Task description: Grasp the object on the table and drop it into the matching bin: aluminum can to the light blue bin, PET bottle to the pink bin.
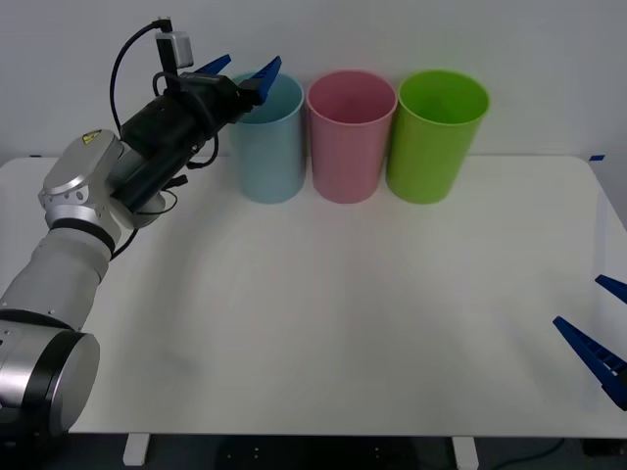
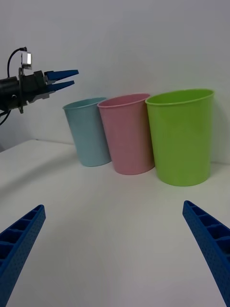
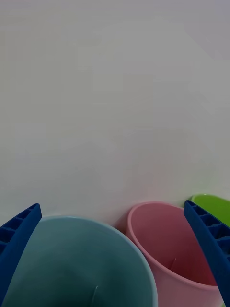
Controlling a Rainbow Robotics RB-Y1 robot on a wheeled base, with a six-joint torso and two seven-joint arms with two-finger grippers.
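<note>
Two blue fingers of your left gripper [image 1: 242,70] stand apart, holding nothing, directly above the tall pale blue plastic bin [image 1: 271,147]; I cannot see the can anywhere

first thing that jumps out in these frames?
Three tall bins in a row at the far edge of the white table: light blue bin, pink bin, green bin, running from the robot's left to its right. The left hand hovers open over the light blue bin's rim. The right hand waits open at the table's near right edge.
</note>
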